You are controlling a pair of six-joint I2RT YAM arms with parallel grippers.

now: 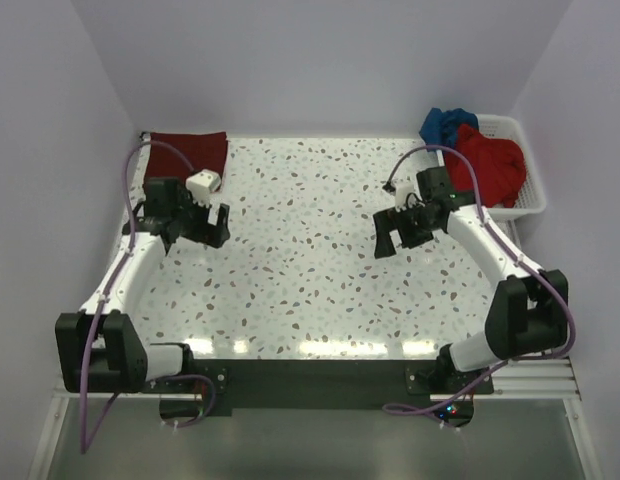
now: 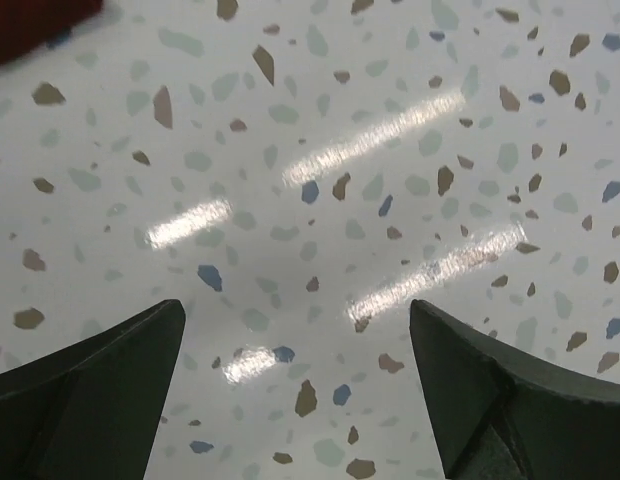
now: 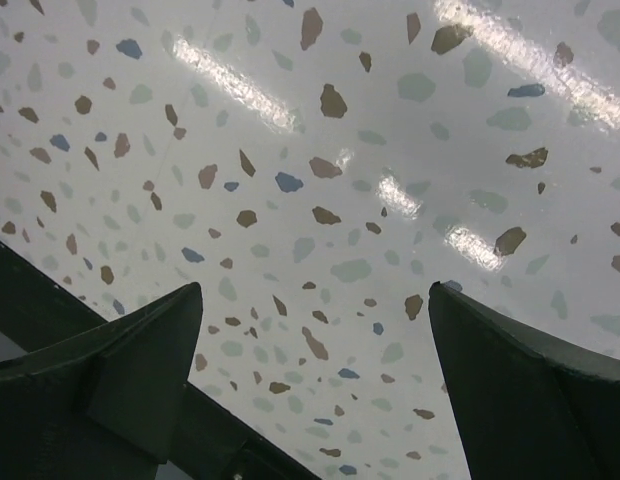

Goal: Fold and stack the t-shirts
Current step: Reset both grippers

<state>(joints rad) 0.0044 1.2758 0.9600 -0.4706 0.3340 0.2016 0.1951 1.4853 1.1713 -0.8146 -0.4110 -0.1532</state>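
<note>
A white slatted basket (image 1: 522, 175) is seen in the top view at the far right corner of the bench (image 1: 310, 270). The red t-shirt (image 1: 487, 165) is heaped inside the basket. The blue t-shirt (image 1: 445, 123) is bunched at the basket's far left corner, over its rim. The dark maroon t-shirt (image 1: 188, 152) is laid flat, well apart from the basket, at the opposite end of the same far edge. It is seen as a neat rectangle, but the number of its layers cannot be told.

The right gripper (image 1: 395, 232) is held above bare bench near the basket, to its left and on its nearer side. The left gripper (image 1: 205, 225) is found far across the bench from the basket, just on the near side of the dark maroon t-shirt and apart from it.

The spread of each gripper is hard to read from above and is shown clearly only by the wrist views. In the left wrist view two dark fingers (image 2: 90, 390) are set well apart with only speckled bench between them. A small corner of the dark maroon t-shirt is caught at the upper left edge of that view. In the right wrist view the fingers (image 3: 110, 380) are also set wide apart and empty. Only speckled bench and a dark strip (image 3: 30, 290) at the lower left are seen there.
</note>
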